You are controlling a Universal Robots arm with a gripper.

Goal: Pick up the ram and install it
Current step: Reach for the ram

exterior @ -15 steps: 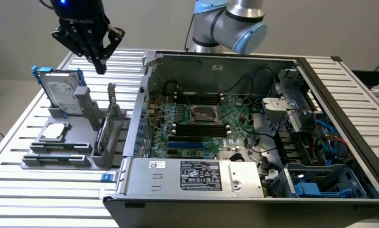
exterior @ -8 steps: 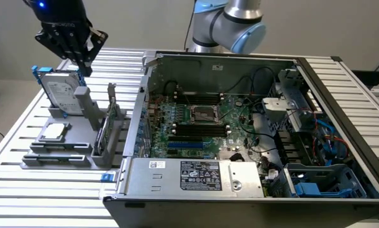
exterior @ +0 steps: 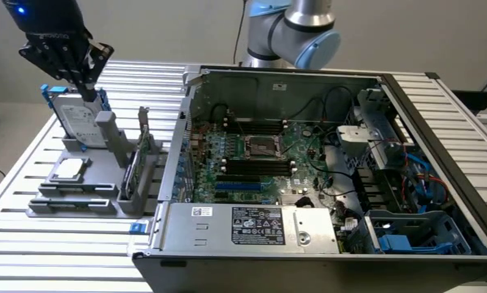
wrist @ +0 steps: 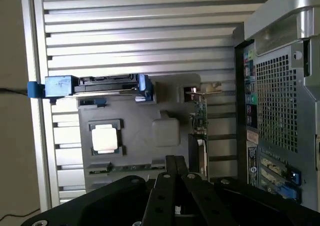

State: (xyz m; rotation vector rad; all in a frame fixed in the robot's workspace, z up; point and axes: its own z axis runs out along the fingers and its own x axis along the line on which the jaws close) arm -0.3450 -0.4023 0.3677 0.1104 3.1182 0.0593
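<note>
One thin dark-green ram stick point(exterior: 130, 174) edge-up in grey plastic rack point(exterior: 72, 206) | light, stiff, fragile: I'd pinch mid-length | black claw point(exterior: 90, 94) closed, empty

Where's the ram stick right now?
On the exterior view's left, the ram stands on edge in the gray rack, beside the upright card, outside the computer case.

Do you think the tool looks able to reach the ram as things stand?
Likely yes: the shut tool hangs over the hard drive, nothing covers the ram from above, though the upright card stands close beside it.
</note>
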